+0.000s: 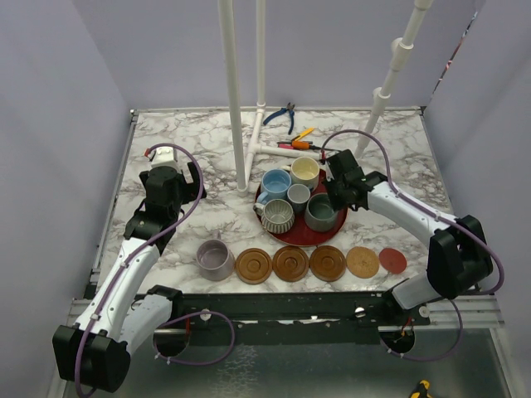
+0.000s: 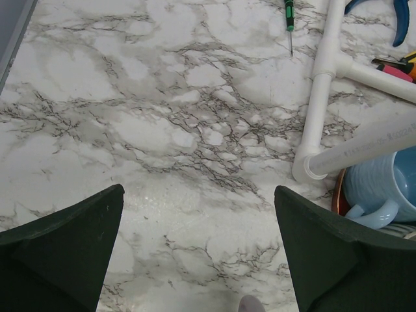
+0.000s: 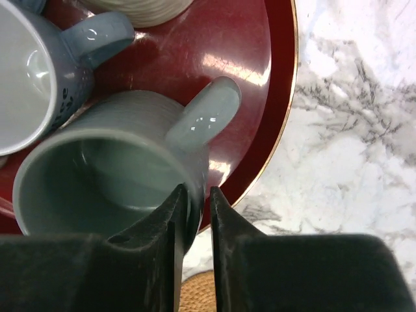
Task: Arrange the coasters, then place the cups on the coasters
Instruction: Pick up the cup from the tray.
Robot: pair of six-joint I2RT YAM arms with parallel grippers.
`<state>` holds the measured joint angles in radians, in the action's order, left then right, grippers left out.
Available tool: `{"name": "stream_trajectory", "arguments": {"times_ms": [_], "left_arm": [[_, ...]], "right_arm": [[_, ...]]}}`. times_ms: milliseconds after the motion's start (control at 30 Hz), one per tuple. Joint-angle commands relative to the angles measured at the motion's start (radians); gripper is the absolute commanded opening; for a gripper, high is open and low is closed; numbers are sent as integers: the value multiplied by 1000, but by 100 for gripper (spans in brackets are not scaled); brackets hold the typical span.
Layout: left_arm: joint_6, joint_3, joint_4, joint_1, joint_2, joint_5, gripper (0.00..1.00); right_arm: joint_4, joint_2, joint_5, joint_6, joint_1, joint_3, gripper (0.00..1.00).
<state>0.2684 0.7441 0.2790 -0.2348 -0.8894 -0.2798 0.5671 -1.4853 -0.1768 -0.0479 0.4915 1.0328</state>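
Note:
Five coasters lie bare in a row near the front: three brown ones (image 1: pixel 254 265) (image 1: pixel 290 263) (image 1: pixel 327 263), a tan one (image 1: pixel 362 262) and a reddish one (image 1: pixel 392 260). A lavender cup (image 1: pixel 215 259) stands at the row's left end. On the red tray (image 1: pixel 332 233) are the light blue (image 1: pixel 275 182), cream-yellow (image 1: pixel 304 171), small pale grey (image 1: pixel 298 196), ribbed (image 1: pixel 277 214) and grey-green (image 1: pixel 320 211) cups. My right gripper (image 3: pixel 197 190) (image 1: pixel 336 199) is opening at the grey-green cup (image 3: pixel 97 175), one finger inside its wall and one outside, next to the handle. My left gripper (image 2: pixel 198 190) (image 1: pixel 184 176) hangs open over bare marble, left of the tray.
A white PVC pipe frame (image 2: pixel 325 84) (image 1: pixel 236 99) stands behind the tray. Blue pliers (image 1: pixel 282 114) and screwdrivers (image 1: pixel 300 139) lie at the back. The light blue cup (image 2: pixel 383 188) and the tray rim (image 2: pixel 338 195) sit just right of my left gripper.

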Motion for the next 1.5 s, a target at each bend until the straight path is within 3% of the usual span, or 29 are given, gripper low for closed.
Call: {"name": "stream_trajectory", "arguments": {"times_ms": [0,67,167,367,533,867,1267,1400,1467], "left_arm": [[-4,-3,0,6,0,13,99],[-4,-3,-1,7,0,12,99],[-3,-3,0,7,0,13,99],[-3,-2,-1,7,-2,19,99],[-2,0,0,6,-5,24,99],[-3,0,0,6,0,21,99],[-4,-1,-1,7,3,18,99],[-4,-1,0,7,-1,15,99],[-5,-3,0,7,-1,12,99]], "right_arm": [[-69,-27,14,-16,1,25,35],[-68,-14,-3,-42,2,24,53],[-55,22,-48,-108,2,22,58],[129,75,-189,-426,3,56,57],[308,47,-235,-675,26,87,50],[208,37,-133,-793,65,20,50],[134,61,-123,-870,82,-61,35],[120,60,-153,-878,81,-81,23],[134,76,-178,-897,81,-75,10]]}}
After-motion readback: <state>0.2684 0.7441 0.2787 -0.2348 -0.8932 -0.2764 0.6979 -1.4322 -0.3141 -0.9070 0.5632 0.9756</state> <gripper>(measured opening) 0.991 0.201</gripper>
